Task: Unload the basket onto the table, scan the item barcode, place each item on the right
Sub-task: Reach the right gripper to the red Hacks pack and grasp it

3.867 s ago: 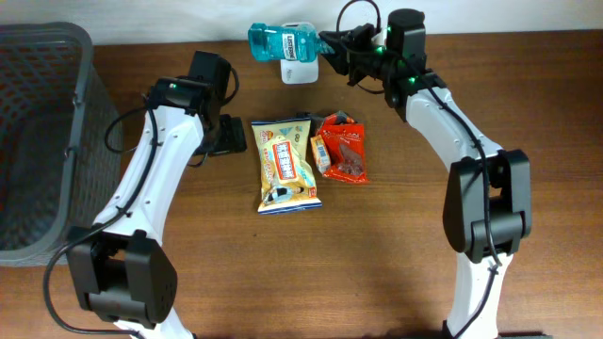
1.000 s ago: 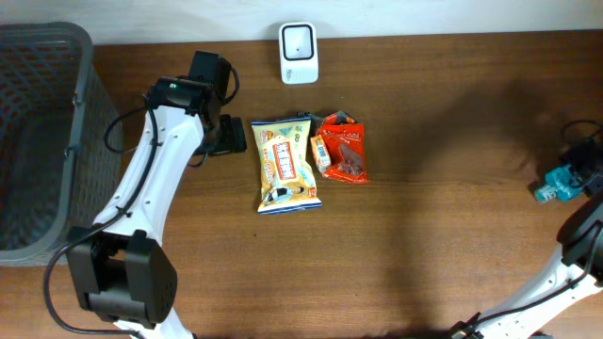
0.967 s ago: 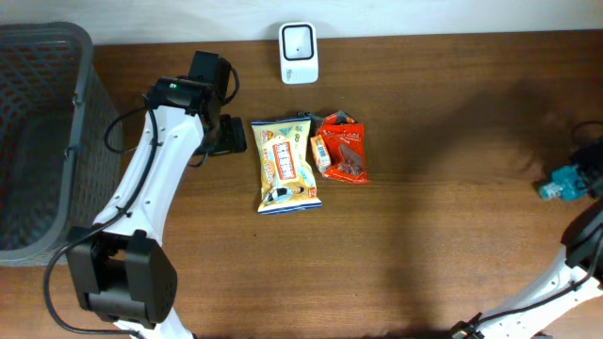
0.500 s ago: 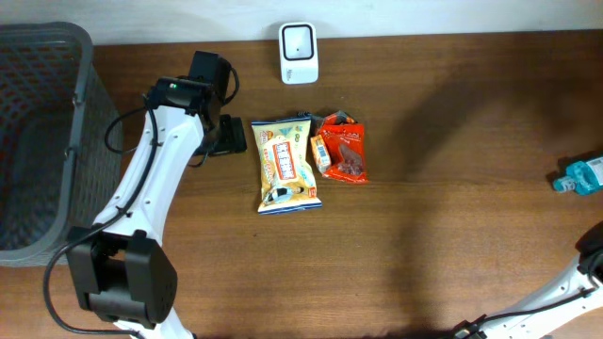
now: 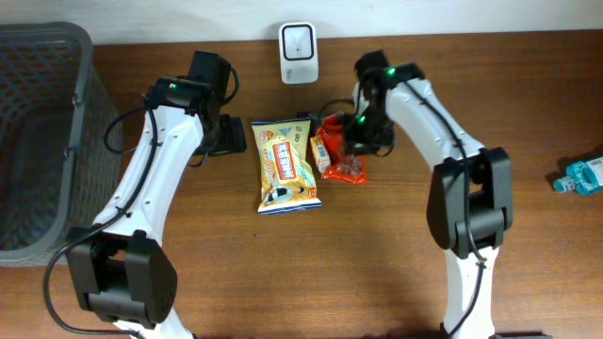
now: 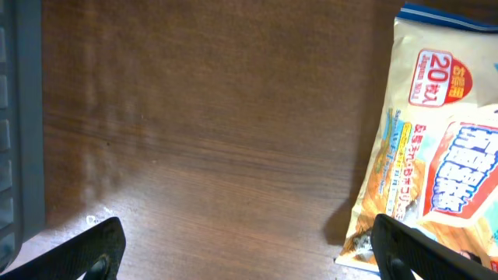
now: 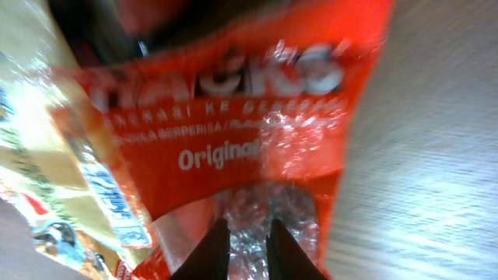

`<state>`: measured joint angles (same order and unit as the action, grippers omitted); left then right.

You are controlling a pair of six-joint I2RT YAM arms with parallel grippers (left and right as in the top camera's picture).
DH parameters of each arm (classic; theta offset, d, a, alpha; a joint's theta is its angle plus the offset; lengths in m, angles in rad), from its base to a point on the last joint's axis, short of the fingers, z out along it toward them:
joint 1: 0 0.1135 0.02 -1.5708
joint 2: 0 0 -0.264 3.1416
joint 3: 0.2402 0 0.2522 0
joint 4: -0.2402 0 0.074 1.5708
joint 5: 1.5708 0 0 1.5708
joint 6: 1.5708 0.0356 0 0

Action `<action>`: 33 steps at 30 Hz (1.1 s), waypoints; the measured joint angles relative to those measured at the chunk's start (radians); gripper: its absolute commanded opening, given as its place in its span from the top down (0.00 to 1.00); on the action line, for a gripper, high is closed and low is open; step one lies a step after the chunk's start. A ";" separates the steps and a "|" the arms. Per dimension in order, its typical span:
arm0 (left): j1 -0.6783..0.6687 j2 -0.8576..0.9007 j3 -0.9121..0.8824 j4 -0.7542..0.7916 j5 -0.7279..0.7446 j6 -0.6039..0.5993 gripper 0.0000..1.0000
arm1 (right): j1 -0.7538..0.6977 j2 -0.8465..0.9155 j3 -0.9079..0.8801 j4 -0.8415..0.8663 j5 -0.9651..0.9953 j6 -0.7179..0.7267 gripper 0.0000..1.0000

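The right arm has swung back in from the far right table edge, leaving the blue bottle [image 5: 584, 175] lying there alone, well off to the right pincer's [image 7: 247, 250] outer side. That pincer is now low over the red snack bag [image 5: 345, 166]. The wrist view shows no grip yet: the two fingers [image 7: 212, 250] are drawn almost together above the bag's crinkled clear part, with the printed red face stretching away ahead of them. From overhead the hand is seen still moving in over the bag. The overhead view does show the scanner [image 5: 299, 40] standing beyond this pincer, toward the back of the table [image 5: 396, 264].

The left arm has not shifted. The left pincer [image 6: 249, 253] is spread fully wide and holds nothing, with bare wood beneath it. The yellow snack bag [image 6: 443, 171] lies just beside its right finger, and the basket [image 5: 38, 141] is off to its other side.
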<state>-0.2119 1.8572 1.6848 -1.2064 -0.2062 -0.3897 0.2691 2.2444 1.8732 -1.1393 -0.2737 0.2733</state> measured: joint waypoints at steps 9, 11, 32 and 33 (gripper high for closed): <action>0.001 0.000 0.000 -0.003 0.000 0.000 0.01 | 0.006 -0.043 0.064 -0.286 0.251 0.085 0.92; 0.001 0.000 0.000 -0.002 0.000 0.000 0.01 | 0.016 -0.065 0.088 -0.264 0.121 0.007 0.89; 0.001 0.000 0.000 -0.002 0.000 0.000 0.01 | 0.139 -0.087 -0.089 -0.150 0.332 -0.028 0.37; 0.001 0.000 0.000 -0.001 0.000 0.000 0.01 | 0.143 -0.087 -0.105 -0.133 0.359 -0.008 0.37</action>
<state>-0.2111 1.8572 1.6848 -1.2072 -0.2062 -0.3897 0.4126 2.1574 1.7687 -1.2724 0.0849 0.2653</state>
